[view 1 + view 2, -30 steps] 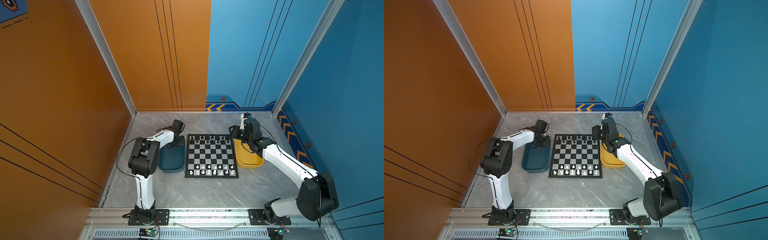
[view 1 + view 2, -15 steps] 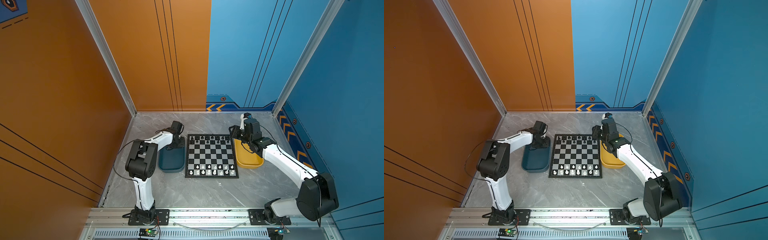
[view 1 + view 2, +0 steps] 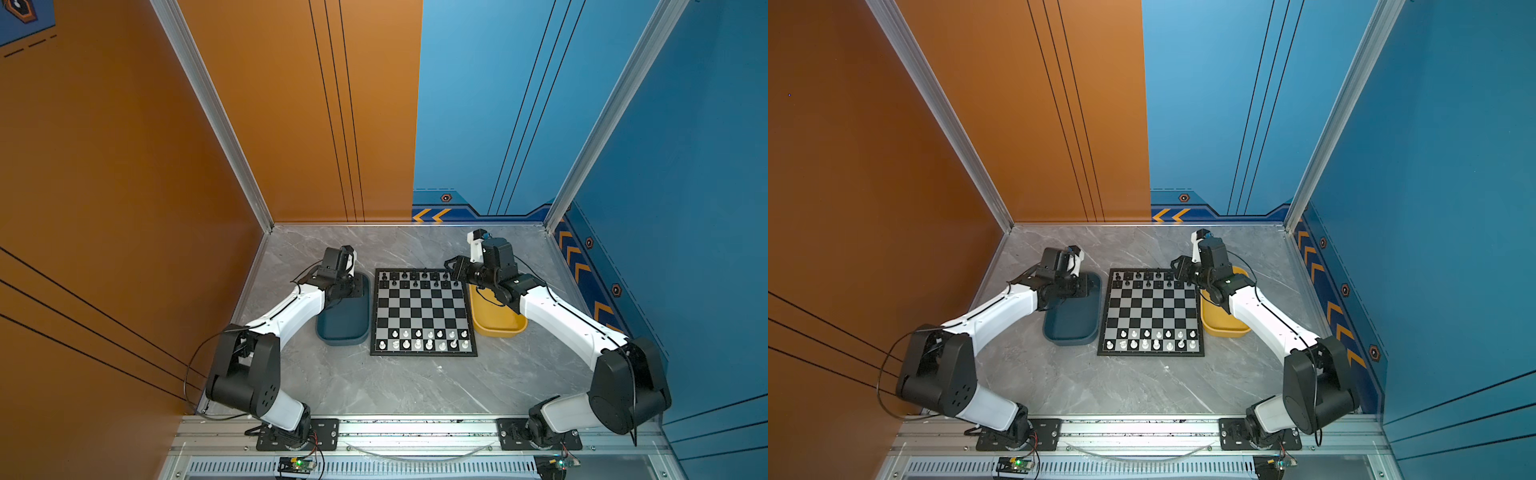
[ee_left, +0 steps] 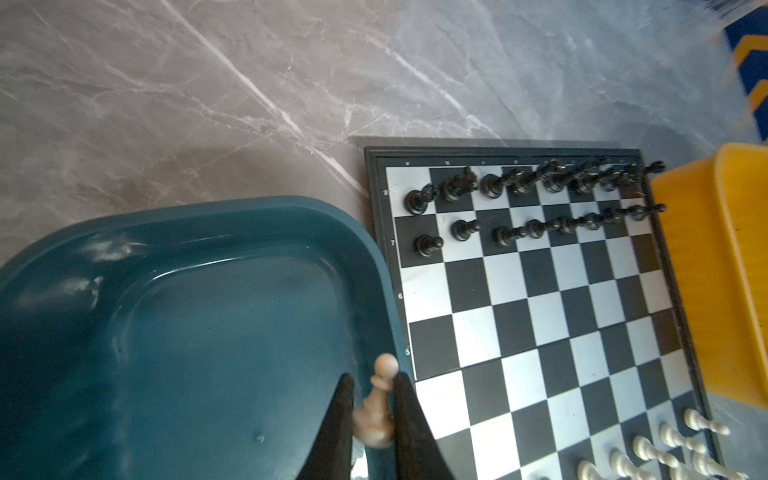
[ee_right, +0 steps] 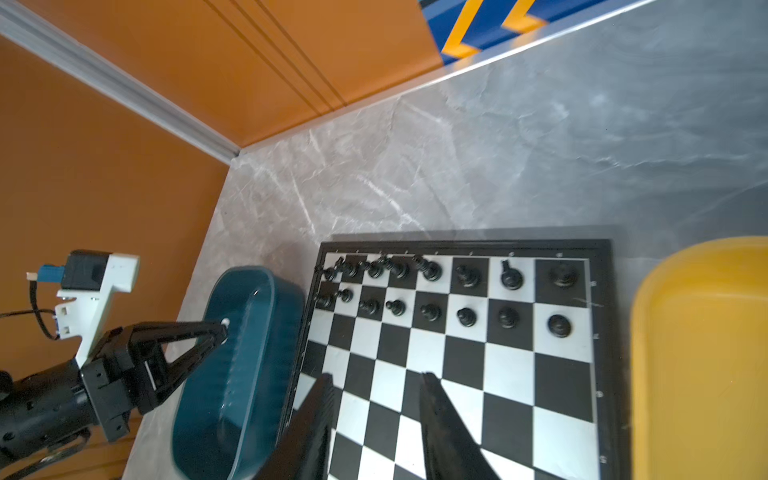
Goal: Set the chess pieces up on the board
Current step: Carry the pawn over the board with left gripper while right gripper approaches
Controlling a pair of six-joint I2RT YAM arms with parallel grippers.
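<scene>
Change over the last second is mostly in the left arm: its elbow has swung back toward the near left corner of the surface [image 3: 395, 386], while its wrist has barely shifted above the far end of the teal tray [image 3: 345, 328]. The right arm has moved only slightly.

The left claw [image 4: 374, 376] is clenched on a white pawn [image 4: 376, 401], gripped low on the stem with the round head poking out past the fingertips. The right wrist view shows that head [image 5: 225, 321] at the claw tips, level with the tray's rim or just above it. The tray looks empty otherwise, so this is probably the last piece to fetch.

The right claw [image 5: 376, 376] hangs released over the far right corner of the board [image 3: 424, 309], nothing between its jaws, beside the yellow tray [image 3: 498, 330].

On the board, the black pieces [image 5: 467, 291] appear to fill the two far rows. The white pieces [image 3: 430, 338] fill the nearest row, but the pawn row in front of it seems to lack its leftmost man.

My reading is that the elbow swing prepares a carry along the board's left edge to that empty square. Only that placement then appears to remain.
</scene>
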